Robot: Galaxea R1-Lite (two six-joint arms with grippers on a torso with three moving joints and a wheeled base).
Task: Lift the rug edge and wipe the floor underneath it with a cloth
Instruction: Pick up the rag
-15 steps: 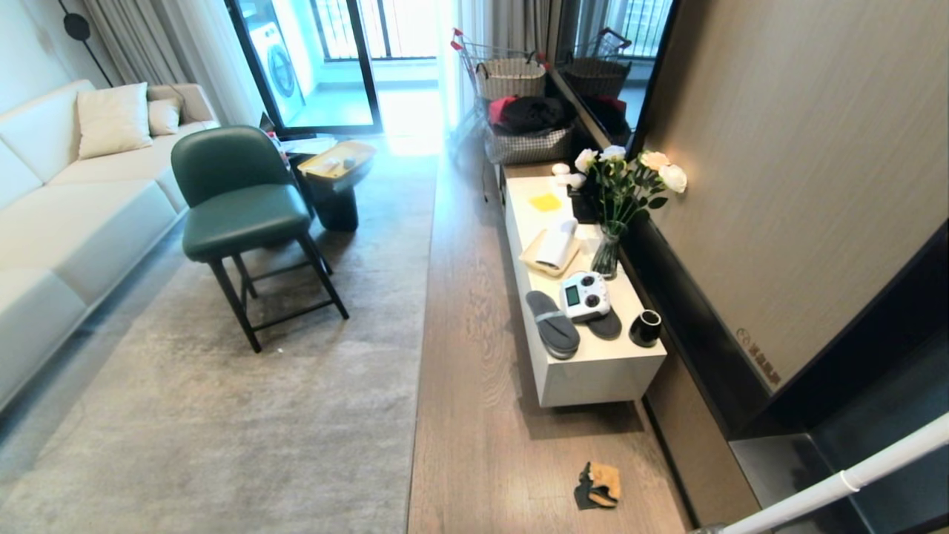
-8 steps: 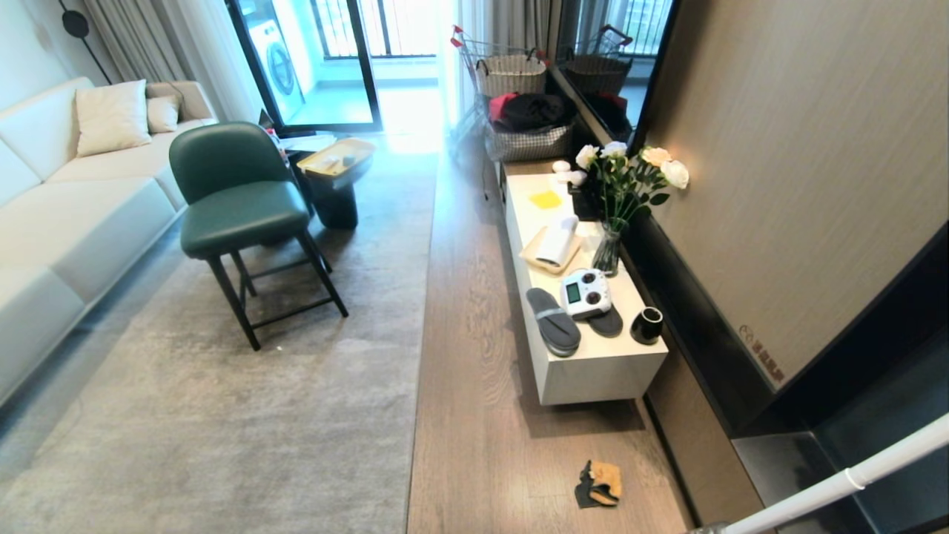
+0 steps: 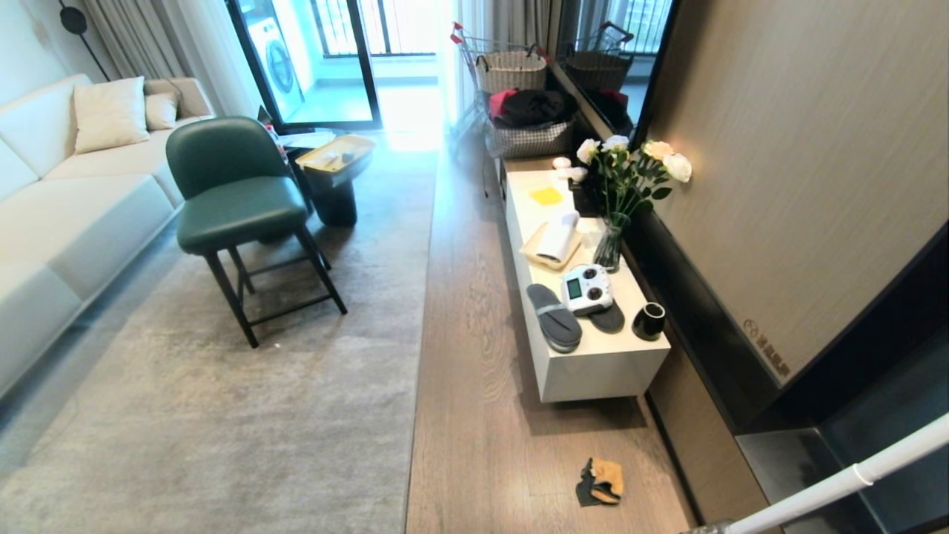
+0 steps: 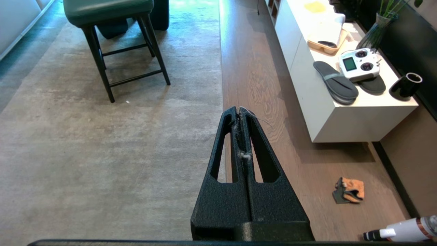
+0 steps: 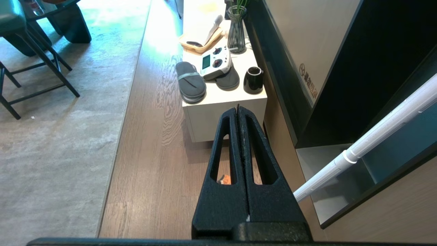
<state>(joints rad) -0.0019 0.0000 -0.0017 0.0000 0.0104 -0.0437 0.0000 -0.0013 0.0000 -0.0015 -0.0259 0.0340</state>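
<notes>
Our view tips slightly as the camera shifts, nothing else changing — rug edge (image 3: 422,326) flat on the floor (image 3: 474,415), left end effector (image 4: 239,114) and right end effector (image 5: 238,111) pressed together, empty — cloth (image 3: 602,482) unclaimed near the worktop (image 3: 600,371), so we haven't started.

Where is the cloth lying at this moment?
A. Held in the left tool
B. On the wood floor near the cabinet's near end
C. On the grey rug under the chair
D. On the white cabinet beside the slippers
B: the cloth lies crumpled on the bare floor, just past the near end of the white cabinet, off the rug and held by neither tool.
</notes>
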